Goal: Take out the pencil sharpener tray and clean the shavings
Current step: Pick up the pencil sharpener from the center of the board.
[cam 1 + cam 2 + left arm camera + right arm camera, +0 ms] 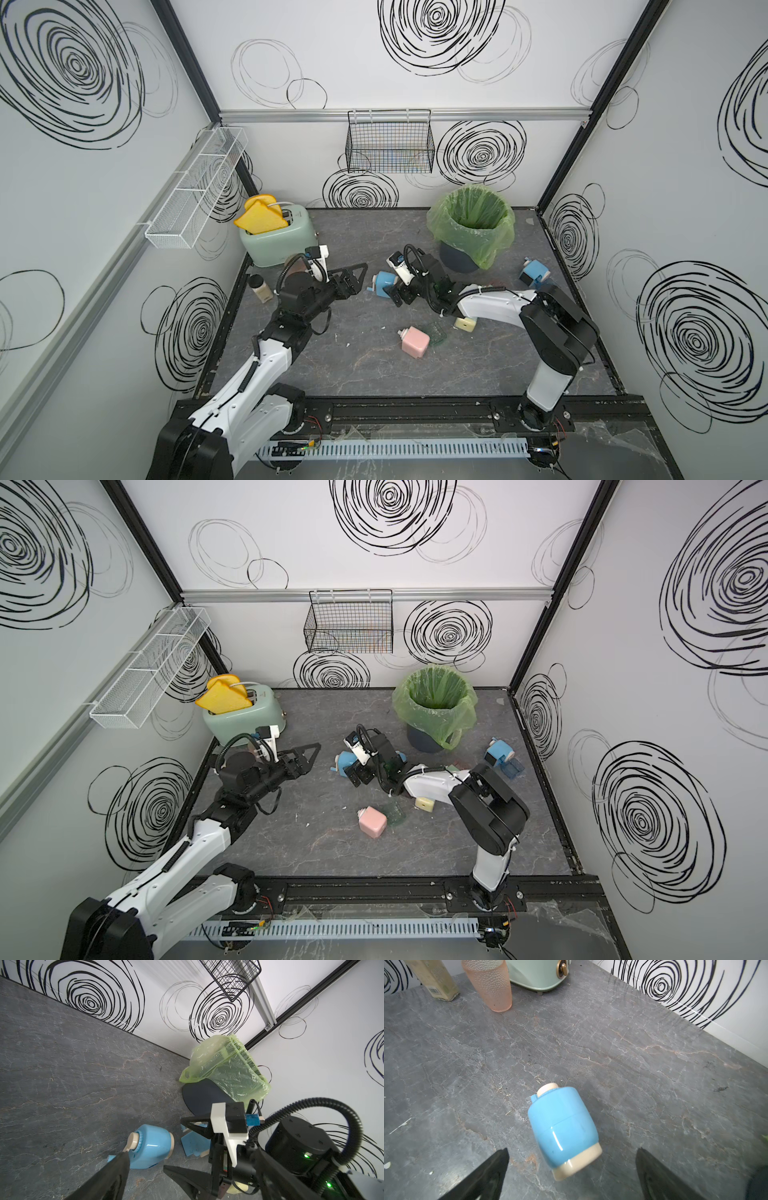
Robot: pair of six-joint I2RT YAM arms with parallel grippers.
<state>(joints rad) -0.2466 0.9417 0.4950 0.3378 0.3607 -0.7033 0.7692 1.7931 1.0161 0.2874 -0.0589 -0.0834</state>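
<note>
A light blue pencil sharpener [383,284] [347,766] with a cream base lies on its side mid-table. My right gripper [572,1149] is open, its fingertips [502,1157] on either side of the sharpener's cream end [577,1165] without touching it. A flat blue piece with dark specks [195,1144] lies under the right arm, to the right of the sharpener; I cannot tell if it is the tray. My left gripper [359,276] hovers open and empty just left of the sharpener [151,1147]. The shavings do not show.
A bin lined with a green bag [471,226] stands behind the right arm. A pink sharpener [414,340], a clear green tray [438,334] and a cream sharpener [465,323] lie nearer the front. Another blue sharpener [536,272] is far right. Toaster [278,239], pink cup [490,985] and bottle [259,286] stand left.
</note>
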